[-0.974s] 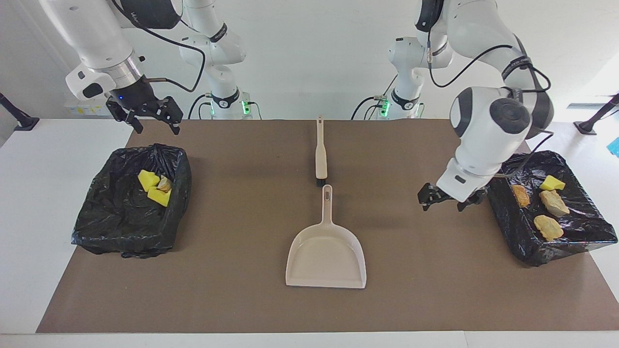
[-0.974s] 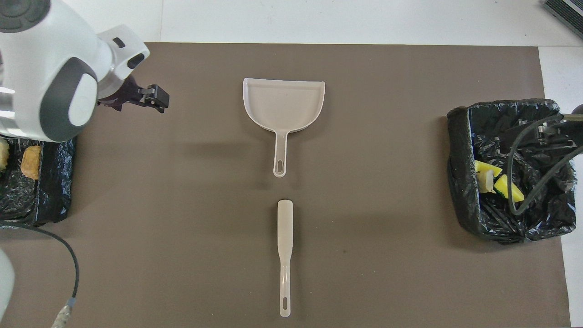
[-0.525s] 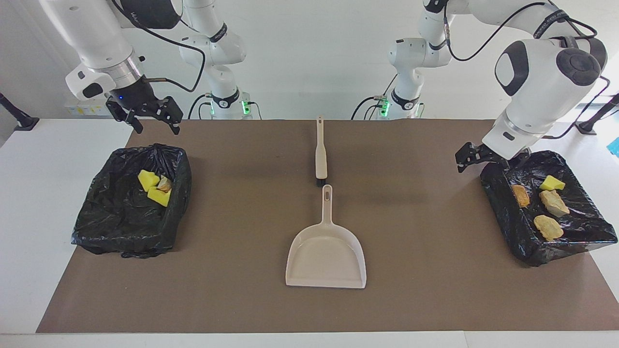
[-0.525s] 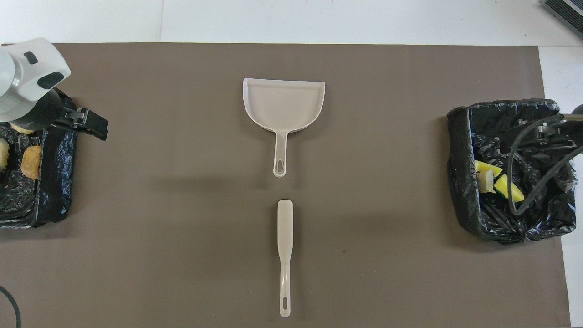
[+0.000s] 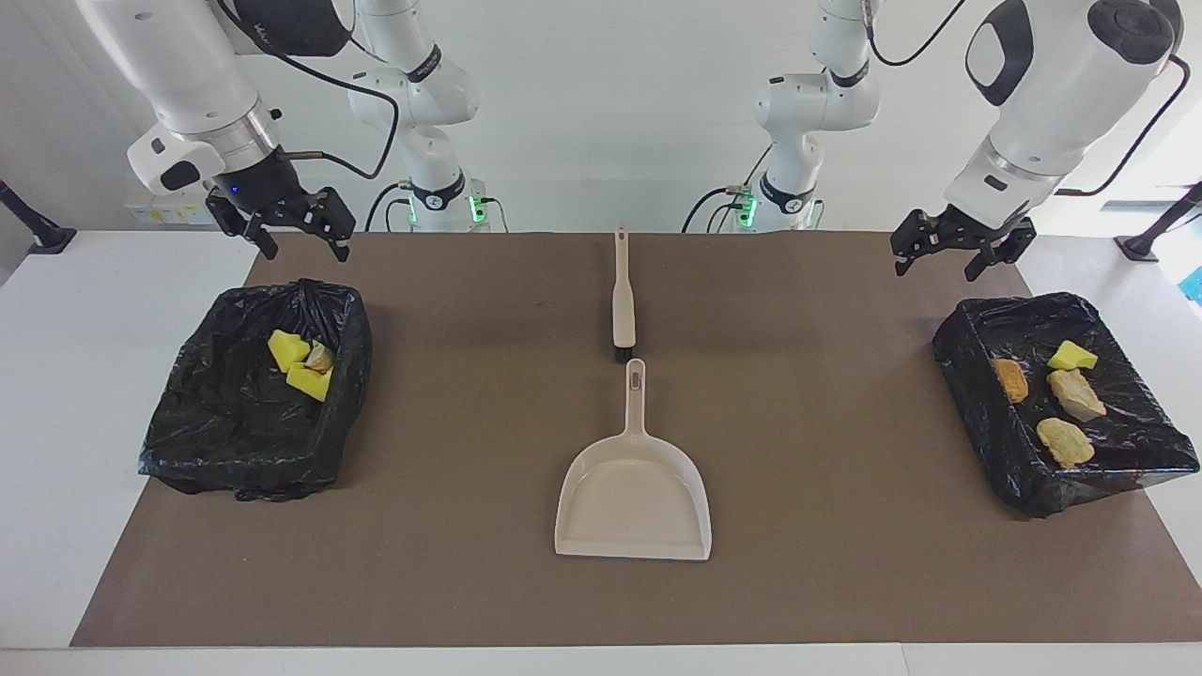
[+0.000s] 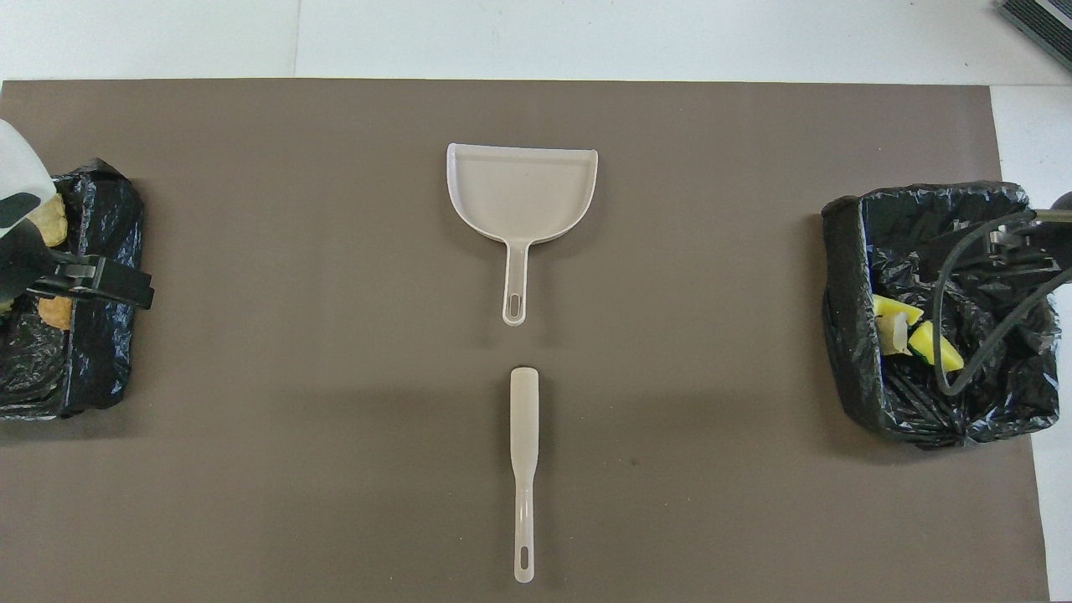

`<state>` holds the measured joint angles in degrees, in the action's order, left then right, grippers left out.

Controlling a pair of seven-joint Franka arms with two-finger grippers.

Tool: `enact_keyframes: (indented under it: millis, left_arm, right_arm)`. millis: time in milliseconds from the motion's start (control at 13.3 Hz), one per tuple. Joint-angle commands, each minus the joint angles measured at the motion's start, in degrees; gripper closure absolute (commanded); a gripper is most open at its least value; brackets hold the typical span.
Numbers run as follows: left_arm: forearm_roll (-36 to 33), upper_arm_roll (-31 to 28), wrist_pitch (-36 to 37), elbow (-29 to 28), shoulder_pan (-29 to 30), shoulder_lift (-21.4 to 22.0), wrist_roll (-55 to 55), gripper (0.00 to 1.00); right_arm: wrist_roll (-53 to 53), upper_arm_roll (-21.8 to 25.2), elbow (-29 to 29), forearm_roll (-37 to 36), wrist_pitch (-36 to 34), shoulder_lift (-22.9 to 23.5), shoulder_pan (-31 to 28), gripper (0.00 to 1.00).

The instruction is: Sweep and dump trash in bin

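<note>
Trash (image 5: 1052, 394) lies in both lined bins (image 5: 254, 413), below the raised, spread-fingered left gripper (image 5: 963, 246) and right gripper (image 5: 291, 230); risk: descending fingers snag liner plastic, tipping scraps onto the mat (image 5: 470, 582).

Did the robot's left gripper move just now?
Yes. The left gripper rose and pulled back toward the robots, from beside the bin at its end to above the mat's edge.

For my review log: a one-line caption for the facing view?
Dustpan and brush lie mid-table, trash sits in both bins, both grippers raised, empty.
</note>
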<state>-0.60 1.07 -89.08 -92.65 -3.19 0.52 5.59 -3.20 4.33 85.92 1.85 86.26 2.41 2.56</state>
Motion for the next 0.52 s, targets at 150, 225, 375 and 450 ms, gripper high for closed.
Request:
enact_keyframes:
  millis: [150,225,375,450]
  left_arm:
    - [1.2,0.4,1.2,1.6,0.9,0.3,1.0,0.00]
    - [1.3,0.3,0.7,1.5,1.0,0.3,0.9,0.00]
    - [1.6,0.3,-0.7,1.4,1.0,0.2,0.9,0.00]
    - [1.7,0.3,-0.9,1.3,1.0,0.2,0.9,0.00]
  right_arm:
    - [1.0,-0.6,0.1,0.0,0.1,-0.5,-0.8,0.00]
    - [0.9,-0.6,0.1,0.0,0.1,-0.5,-0.8,0.00]
    - [0.9,-0.6,0.1,0.0,0.0,-0.5,-0.8,0.00]
    - [0.9,-0.6,0.1,0.0,0.1,-0.5,-0.8,0.00]
